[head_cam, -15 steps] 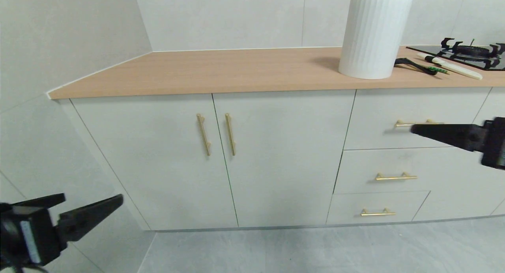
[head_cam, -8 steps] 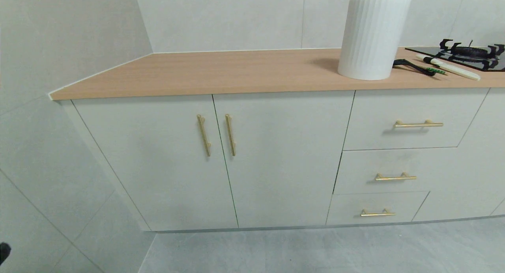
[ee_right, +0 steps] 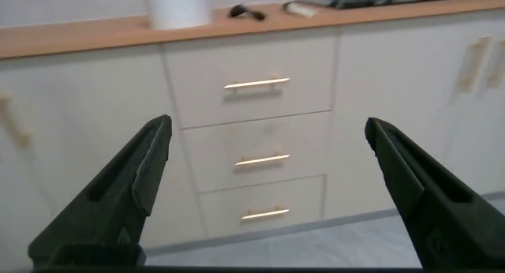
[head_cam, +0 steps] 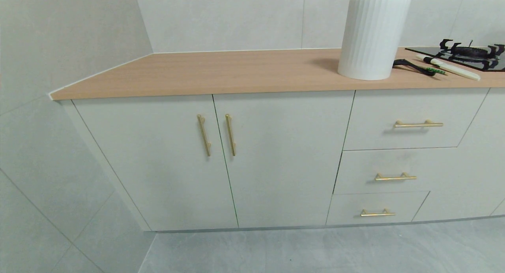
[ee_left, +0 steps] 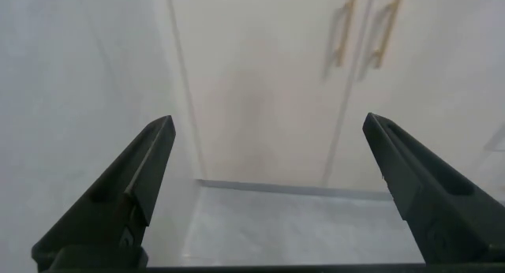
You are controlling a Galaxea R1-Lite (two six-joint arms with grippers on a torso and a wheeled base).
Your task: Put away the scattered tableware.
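On the wooden countertop (head_cam: 221, 70) at the right lie a black utensil (head_cam: 414, 66), a green-handled piece (head_cam: 436, 71) and a long white utensil (head_cam: 449, 67), next to a tall white ribbed container (head_cam: 373, 36). My left gripper (ee_left: 272, 186) is open and empty, low in front of the cabinet doors (ee_left: 363, 28). My right gripper (ee_right: 268, 186) is open and empty too, facing the drawer stack (ee_right: 252, 139), with the container (ee_right: 175, 5) and the utensils (ee_right: 248, 12) on the counter above.
A black gas hob (head_cam: 471, 52) sits at the counter's far right. Below are two cabinet doors with gold handles (head_cam: 217, 135) and three drawers (head_cam: 394, 150). Tiled wall closes in the left side; grey floor (head_cam: 315, 249) lies in front.
Both grippers, seen at the lower left and right of the head view a second ago, have dropped out of it. The head view itself shifted slightly.
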